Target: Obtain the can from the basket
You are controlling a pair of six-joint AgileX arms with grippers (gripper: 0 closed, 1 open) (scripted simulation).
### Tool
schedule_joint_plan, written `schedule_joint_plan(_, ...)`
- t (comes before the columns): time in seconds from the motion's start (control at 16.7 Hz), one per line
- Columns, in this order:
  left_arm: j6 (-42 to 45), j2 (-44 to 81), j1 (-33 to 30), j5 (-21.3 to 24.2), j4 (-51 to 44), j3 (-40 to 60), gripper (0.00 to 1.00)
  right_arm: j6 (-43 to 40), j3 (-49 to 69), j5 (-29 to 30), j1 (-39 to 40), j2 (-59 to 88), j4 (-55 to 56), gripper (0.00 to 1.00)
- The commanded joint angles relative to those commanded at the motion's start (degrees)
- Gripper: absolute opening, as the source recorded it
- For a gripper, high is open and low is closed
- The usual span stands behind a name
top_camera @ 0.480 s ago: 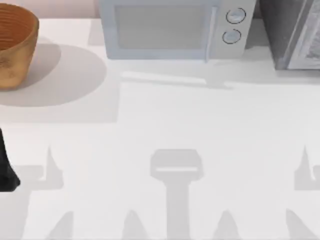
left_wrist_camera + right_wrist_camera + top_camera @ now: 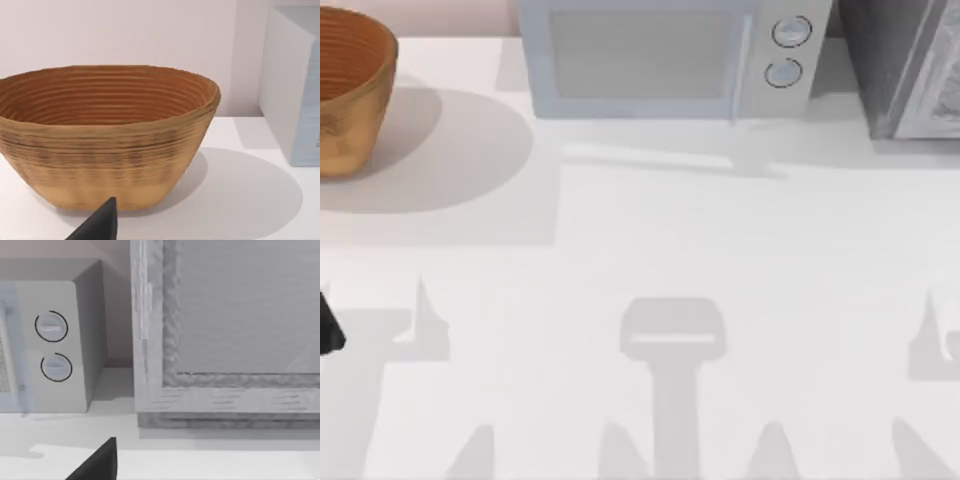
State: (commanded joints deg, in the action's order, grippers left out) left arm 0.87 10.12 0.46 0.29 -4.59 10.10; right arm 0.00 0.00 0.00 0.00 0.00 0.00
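Basket (image 2: 105,135) stands just beyond the left fingers (image 2: 100,225); whether these are released or clenched, I cannot tell.

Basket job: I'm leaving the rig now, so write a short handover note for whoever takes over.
Left gripper: at the table's left edge, facing the basket, not reaching it yet.
Right gripper: parked, facing the microwave and the grey cabinet.
Basket: upright at the table's far left corner.
Can: none visible inside from here; the bottom is hidden.
Done: nothing picked.
Left: reach in, grasp, lift out.
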Motion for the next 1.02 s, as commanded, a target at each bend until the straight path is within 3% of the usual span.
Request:
schedule_joint_plan(0.36,2.4,23.4,1.4,1.6,-10.5,25.9,1.00,0.0,0.0,0.0,0.0,0.0,0.0,1.00)
schedule_joint_plan(1.02,8.5,83.1,7.3,6.7,-36.2,88.7,1.00,0.0,0.0,0.0,0.0,0.0,0.0,1.00)
